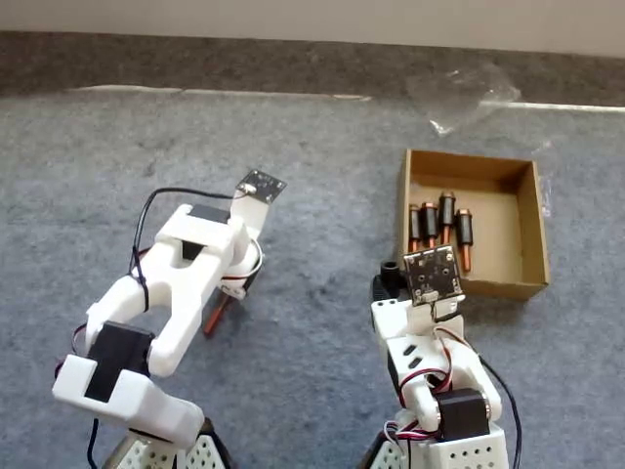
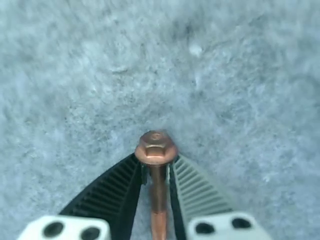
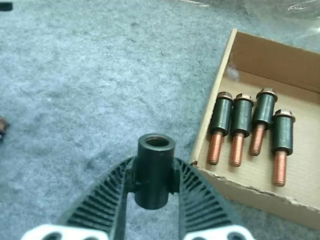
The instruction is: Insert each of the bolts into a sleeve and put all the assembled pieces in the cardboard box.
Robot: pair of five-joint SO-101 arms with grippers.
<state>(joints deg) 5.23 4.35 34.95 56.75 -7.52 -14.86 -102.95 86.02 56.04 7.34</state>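
Surface: your grey matting (image 1: 322,137); possibly a clear bag (image 1: 461,96) beyond the cardboard box (image 1: 402,210).
Boxed: four assembled pieces (image 3: 241,116).
Left gripper (image 2: 156,162): clamps one bolt (image 2: 156,150).
Right gripper (image 3: 154,164): clamps one sleeve (image 3: 155,172).

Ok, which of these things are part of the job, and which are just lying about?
Job: bolt in left gripper; sleeve in right gripper; cardboard box; four assembled pieces inside it.
Lying about: clear plastic bag beyond the box.

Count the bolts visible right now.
5. Four sleeved bolts lie side by side in the cardboard box; one bare bolt is gripped in the left hand. Arms may hide more.
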